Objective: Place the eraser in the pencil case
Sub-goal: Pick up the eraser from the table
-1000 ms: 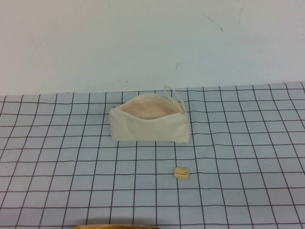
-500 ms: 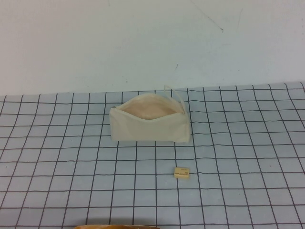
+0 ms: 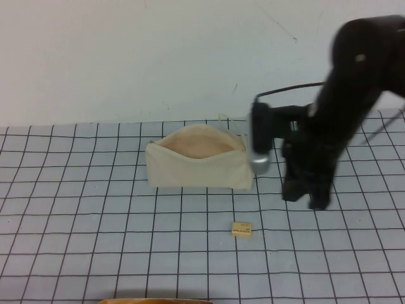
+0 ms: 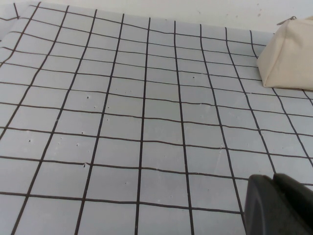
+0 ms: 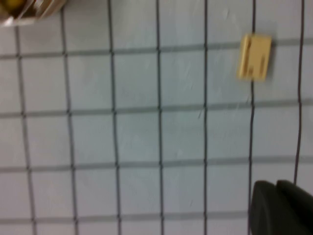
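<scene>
The eraser (image 3: 242, 229) is a tiny cream-yellow block lying on the grid cloth in front of the pencil case; it also shows in the right wrist view (image 5: 255, 57). The pencil case (image 3: 199, 166) is a cream-white pouch standing with its mouth open, pinkish lining showing; one end of it shows in the left wrist view (image 4: 288, 56). My right gripper (image 3: 307, 197) hangs over the cloth, right of the case and behind and right of the eraser; its fingers are together and empty (image 5: 276, 183). My left gripper (image 4: 274, 177) is shut and empty, low over bare cloth, out of the high view.
The grey cloth with black grid lines (image 3: 95, 240) covers the table up to a white wall (image 3: 126, 57). An orange-brown rim (image 3: 155, 301) shows at the near edge. The right arm (image 3: 342, 107) reaches in from the right, next to the case's right end.
The right arm has swung into the high view from the right and now stands beside the pencil case. The eraser and the case have not moved.
</scene>
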You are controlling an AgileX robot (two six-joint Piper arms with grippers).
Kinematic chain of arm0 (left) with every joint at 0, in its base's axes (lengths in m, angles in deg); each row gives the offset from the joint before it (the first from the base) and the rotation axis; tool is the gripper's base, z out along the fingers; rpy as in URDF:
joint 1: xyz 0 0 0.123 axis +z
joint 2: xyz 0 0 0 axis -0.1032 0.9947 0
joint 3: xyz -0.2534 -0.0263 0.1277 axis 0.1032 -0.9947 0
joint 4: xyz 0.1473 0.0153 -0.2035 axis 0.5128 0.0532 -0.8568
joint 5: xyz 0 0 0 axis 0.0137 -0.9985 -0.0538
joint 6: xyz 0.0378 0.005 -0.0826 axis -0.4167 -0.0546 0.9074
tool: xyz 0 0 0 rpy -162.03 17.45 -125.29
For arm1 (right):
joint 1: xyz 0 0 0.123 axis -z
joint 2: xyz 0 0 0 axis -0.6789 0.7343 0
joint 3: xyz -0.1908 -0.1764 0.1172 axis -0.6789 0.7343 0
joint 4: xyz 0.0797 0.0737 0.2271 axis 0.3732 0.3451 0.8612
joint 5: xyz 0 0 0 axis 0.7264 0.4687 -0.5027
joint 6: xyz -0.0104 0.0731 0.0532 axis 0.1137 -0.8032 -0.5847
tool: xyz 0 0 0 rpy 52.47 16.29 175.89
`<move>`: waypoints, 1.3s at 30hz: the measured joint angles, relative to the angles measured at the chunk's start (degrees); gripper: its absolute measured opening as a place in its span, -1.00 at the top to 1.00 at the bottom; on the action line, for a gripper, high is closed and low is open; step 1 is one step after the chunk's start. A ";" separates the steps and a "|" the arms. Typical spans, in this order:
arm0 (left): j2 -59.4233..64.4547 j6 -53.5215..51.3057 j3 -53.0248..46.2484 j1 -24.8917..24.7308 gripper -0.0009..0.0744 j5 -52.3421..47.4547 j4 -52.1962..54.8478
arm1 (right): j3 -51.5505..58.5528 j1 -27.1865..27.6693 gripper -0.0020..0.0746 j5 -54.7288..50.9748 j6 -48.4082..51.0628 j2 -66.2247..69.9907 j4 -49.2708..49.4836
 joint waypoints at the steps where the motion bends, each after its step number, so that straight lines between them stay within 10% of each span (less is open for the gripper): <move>1: 0.00 0.00 0.00 0.00 0.98 0.00 0.00 | -2.17 -0.86 0.95 0.00 -0.38 2.33 -0.09; 9: 0.00 0.00 0.00 0.00 0.98 0.00 0.00 | -11.76 -4.82 0.89 0.48 -1.43 15.17 0.30; 17: 0.00 0.00 0.00 0.00 0.98 0.00 0.00 | -12.21 -4.92 -0.15 2.73 -1.43 20.78 2.55; 21: 0.00 0.00 0.00 0.00 0.98 0.00 -0.52 | -12.21 -4.92 -0.35 5.24 -1.53 22.51 1.47; 31: 0.00 0.00 0.00 0.00 0.98 0.00 -0.99 | -12.21 -4.92 -0.14 9.89 -6.09 25.24 -1.52; 39: 0.00 0.00 0.00 0.00 0.98 0.00 -1.09 | -12.33 -4.92 0.43 6.23 -9.13 25.24 -1.52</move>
